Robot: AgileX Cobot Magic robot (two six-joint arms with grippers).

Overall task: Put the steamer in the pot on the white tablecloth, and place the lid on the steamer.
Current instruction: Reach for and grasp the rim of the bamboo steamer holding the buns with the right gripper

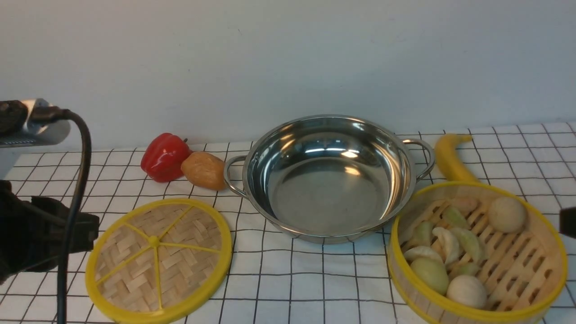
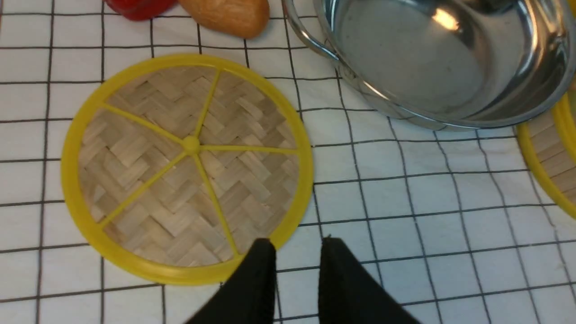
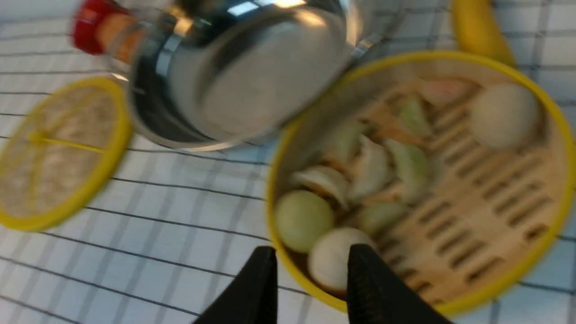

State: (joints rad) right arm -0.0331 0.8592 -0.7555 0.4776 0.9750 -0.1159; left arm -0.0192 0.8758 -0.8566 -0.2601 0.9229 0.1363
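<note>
Steamer [image 3: 486,211] stands just right of the pot [image 1: 328,193], so the right gripper [image 3: 310,288] is nearer; its jaws are apart and empty, well above the steamer's rim. The lid [image 2: 135,180] lies left of the pot, beside the closing, empty left gripper [image 2: 297,270].

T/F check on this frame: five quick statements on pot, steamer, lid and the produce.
1. The pot is empty. True.
2. The lid sits on the steamer. False: it lies flat on the white tablecloth, at the pot's left front.
3. The steamer holds dumplings and buns. True.
4. The steamer stands inside the pot. False: it stands on the white tablecloth at the pot's right front.
5. A red pepper lies next to a potato, behind the lid. True.
</note>
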